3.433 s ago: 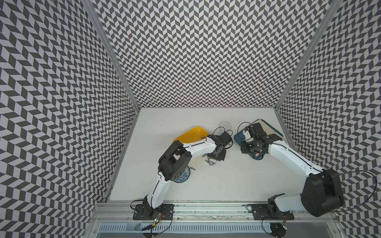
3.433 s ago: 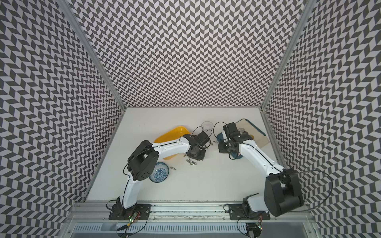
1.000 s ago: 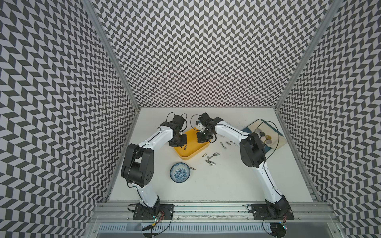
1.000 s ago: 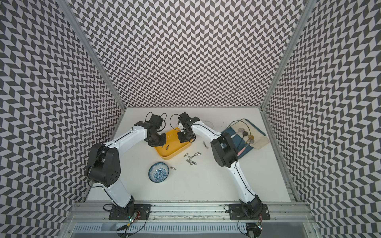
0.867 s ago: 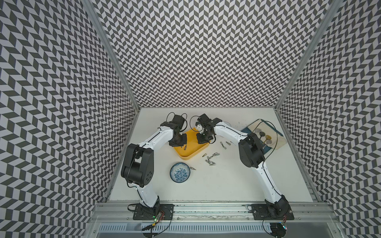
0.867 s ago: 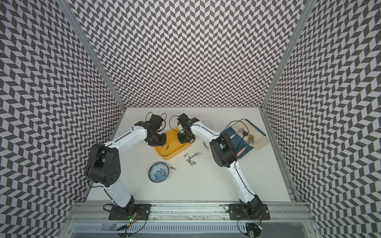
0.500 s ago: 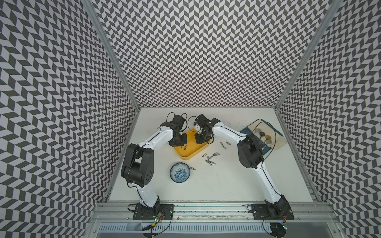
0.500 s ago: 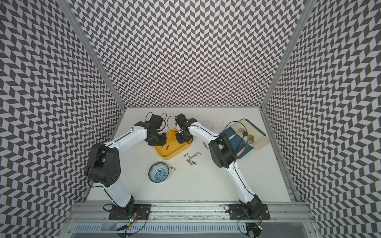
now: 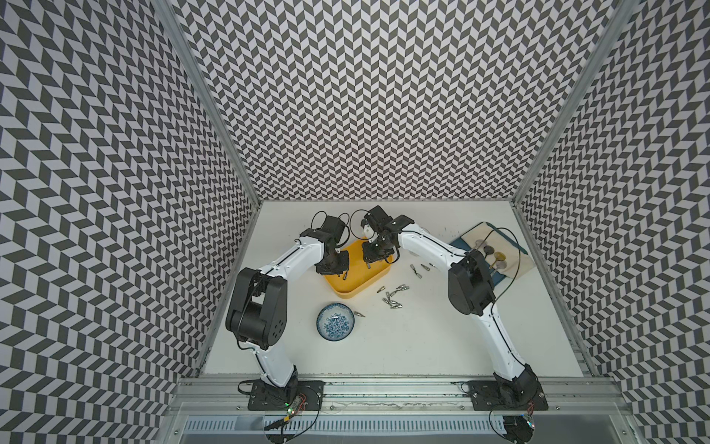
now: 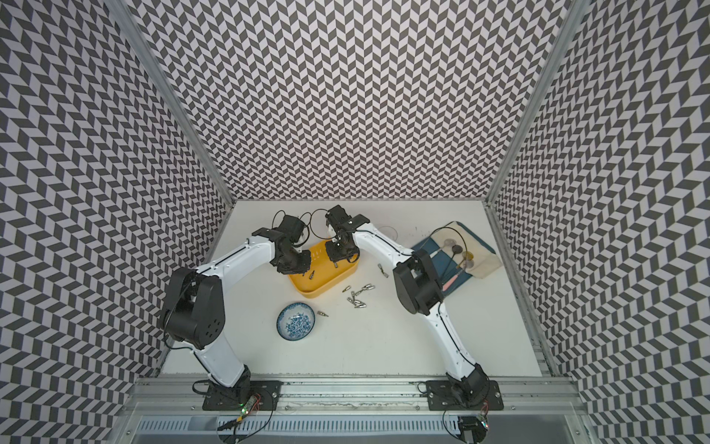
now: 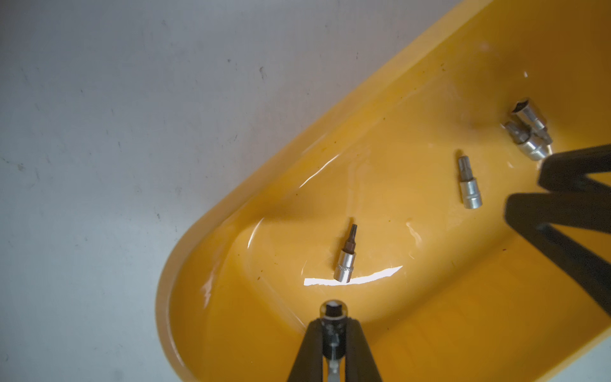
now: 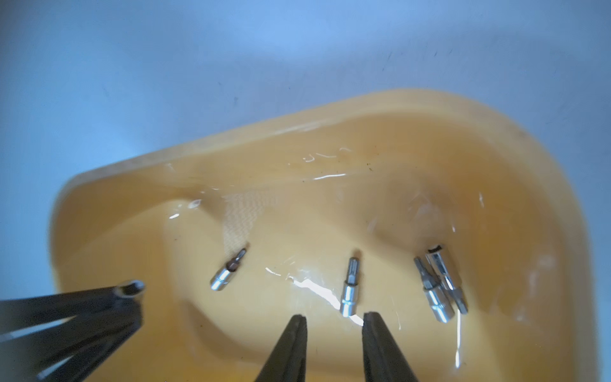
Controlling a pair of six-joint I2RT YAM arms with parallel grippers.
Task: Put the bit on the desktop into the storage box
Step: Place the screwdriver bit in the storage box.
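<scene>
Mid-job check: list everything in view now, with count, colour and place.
storage box: one, yellow, mid desktop
bits in box: four, silver, loose on its floor
bowl: one, blue-white, near the box
bits on desktop: several, silver, beside box and bowl
board: one, dark blue, desktop's right edge
cloth: one, beige, on the board, small tools on it
left gripper: fingers shut on a fifth bit, over box
right gripper: fingers open, over box
</scene>
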